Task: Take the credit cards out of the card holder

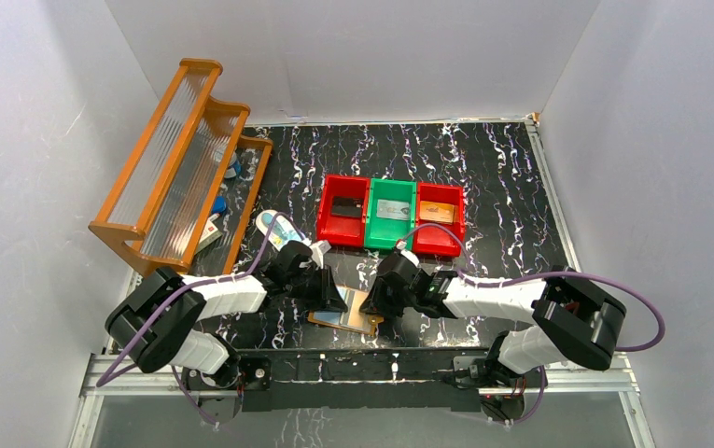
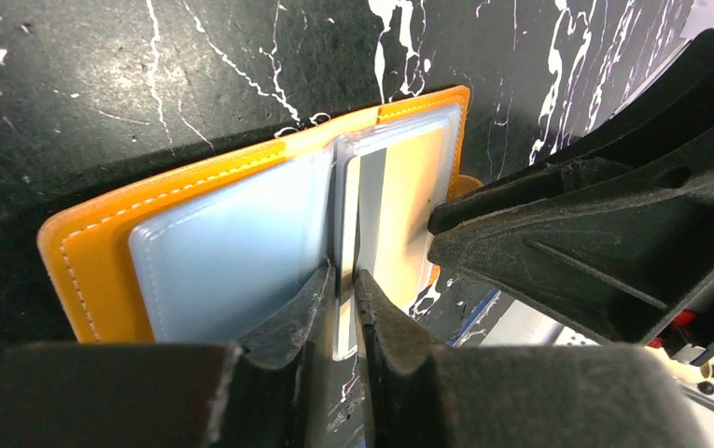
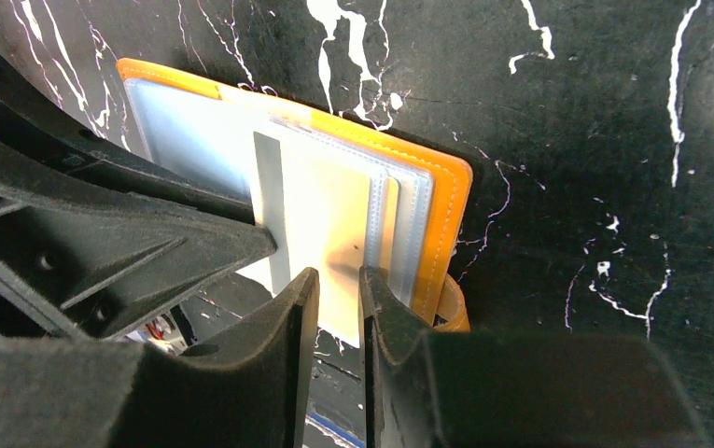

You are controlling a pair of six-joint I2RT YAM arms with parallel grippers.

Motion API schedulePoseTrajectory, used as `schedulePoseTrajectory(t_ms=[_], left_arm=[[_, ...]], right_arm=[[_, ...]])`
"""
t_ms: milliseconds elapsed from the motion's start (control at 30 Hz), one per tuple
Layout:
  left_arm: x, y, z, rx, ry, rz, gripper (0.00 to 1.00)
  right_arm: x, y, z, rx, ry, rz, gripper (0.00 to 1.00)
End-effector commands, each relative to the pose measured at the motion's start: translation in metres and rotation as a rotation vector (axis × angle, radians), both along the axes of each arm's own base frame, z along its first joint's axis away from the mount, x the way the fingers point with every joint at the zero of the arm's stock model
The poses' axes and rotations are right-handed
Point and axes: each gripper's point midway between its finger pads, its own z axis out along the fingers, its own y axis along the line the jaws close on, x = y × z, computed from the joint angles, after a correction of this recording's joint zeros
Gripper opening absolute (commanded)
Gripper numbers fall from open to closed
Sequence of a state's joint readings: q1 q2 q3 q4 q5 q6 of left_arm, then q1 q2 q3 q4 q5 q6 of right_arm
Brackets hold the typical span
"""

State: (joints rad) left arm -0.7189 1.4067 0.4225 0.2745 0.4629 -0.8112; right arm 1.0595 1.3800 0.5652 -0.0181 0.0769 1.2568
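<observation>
So, left gripper (image 2: 343, 276) was clamped on a clear pocket (image 2: 345, 187) of the orange card holder (image 2: 91, 252), right gripper (image 3: 339, 276) still part open around a cream credit card (image 3: 325, 215).

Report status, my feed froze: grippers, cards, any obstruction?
Left gripper shut on card holder sleeve. Right gripper still part open around cream credit card, partly out. Nothing blocking.
</observation>
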Motion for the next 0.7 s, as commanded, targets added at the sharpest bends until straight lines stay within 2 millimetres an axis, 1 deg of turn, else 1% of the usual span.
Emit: schedulePoseTrajectory(t_ms=[0, 100, 167, 200, 433, 500, 533, 667], left_arm=[[-0.005, -0.001, 0.002, -0.02, 0.004, -0.008, 0.09], [-0.004, -0.002, 0.006, -0.027, -0.008, -0.003, 0.0], [-0.004, 0.001, 0.004, -0.013, -0.004, 0.003, 0.0], [-0.003, 0.001, 0.007, -0.016, -0.019, 0.004, 0.0], [-0.003, 0.008, 0.008, 0.011, -0.04, 0.016, 0.0], [-0.003, 0.009, 0.008, 0.012, -0.043, 0.015, 0.0], [-0.003, 0.009, 0.009, 0.011, -0.046, 0.016, 0.0], [-0.003, 0.011, 0.01, 0.016, -0.05, 0.024, 0.0]], right_arm=[[-0.01, -0.023, -0.031, -0.102, 0.044, -0.009, 0.31], [-0.01, -0.024, -0.033, -0.105, 0.047, -0.011, 0.31], [-0.01, -0.024, -0.034, -0.109, 0.047, -0.012, 0.31], [-0.01, -0.025, -0.034, -0.112, 0.047, -0.014, 0.31], [-0.007, -0.028, -0.035, -0.119, 0.044, -0.015, 0.3], [-0.006, -0.027, -0.033, -0.111, 0.04, -0.006, 0.2], [-0.006, -0.026, -0.033, -0.11, 0.039, -0.002, 0.18], [-0.005, -0.026, -0.034, -0.116, 0.037, 0.003, 0.16]])
